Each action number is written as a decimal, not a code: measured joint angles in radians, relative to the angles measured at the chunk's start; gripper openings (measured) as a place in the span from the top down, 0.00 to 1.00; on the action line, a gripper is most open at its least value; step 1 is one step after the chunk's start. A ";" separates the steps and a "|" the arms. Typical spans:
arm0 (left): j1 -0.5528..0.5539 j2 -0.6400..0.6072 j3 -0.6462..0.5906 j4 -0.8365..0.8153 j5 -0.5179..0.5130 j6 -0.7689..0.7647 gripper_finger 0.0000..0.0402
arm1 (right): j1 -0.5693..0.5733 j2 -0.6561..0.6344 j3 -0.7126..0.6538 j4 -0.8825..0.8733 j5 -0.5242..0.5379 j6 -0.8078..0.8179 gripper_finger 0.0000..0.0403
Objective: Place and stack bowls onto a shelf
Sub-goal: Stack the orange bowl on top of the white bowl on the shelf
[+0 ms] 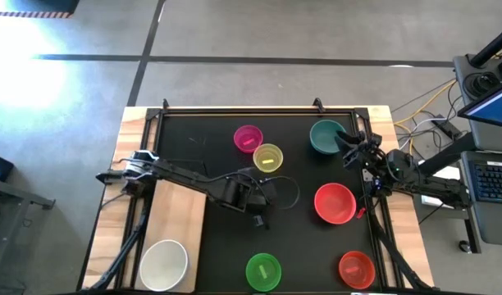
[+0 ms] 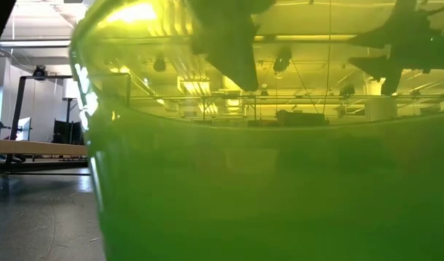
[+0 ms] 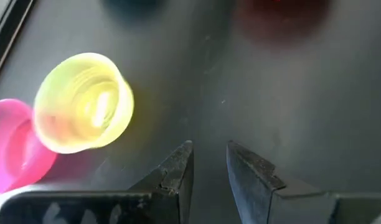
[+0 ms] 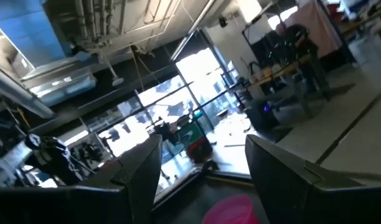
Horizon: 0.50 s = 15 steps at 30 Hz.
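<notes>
Several bowls stand on the black mat (image 1: 202,147): magenta (image 1: 248,138), yellow (image 1: 268,157), teal (image 1: 326,136), a large red one (image 1: 335,203), a small red one (image 1: 356,269) and a green one (image 1: 263,272). The green bowl fills the low view (image 2: 265,188). A white bowl (image 1: 164,264) rests on the near end of the wooden shelf board (image 1: 179,215) at the table's left. My left gripper (image 3: 210,163) is open and empty over the mat, just near of the yellow bowl (image 3: 84,102). My right gripper (image 4: 203,162) is open and empty beside the teal bowl's right rim.
A black frame (image 1: 235,109) borders the mat. The wooden tabletop (image 1: 111,197) shows to the left of the board. A desk with a keyboard and cables (image 1: 489,176) stands off the table's right side. Bare mat (image 1: 300,246) lies between the green and red bowls.
</notes>
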 joint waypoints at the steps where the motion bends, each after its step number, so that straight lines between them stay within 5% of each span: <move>1: -0.004 -0.001 -0.016 0.033 0.001 0.006 0.80 | 0.000 0.000 0.000 -0.006 -0.010 0.015 0.46; 15: -0.025 -0.093 -0.216 0.331 0.023 0.146 0.81 | 0.000 0.008 0.000 0.061 -0.044 0.028 0.46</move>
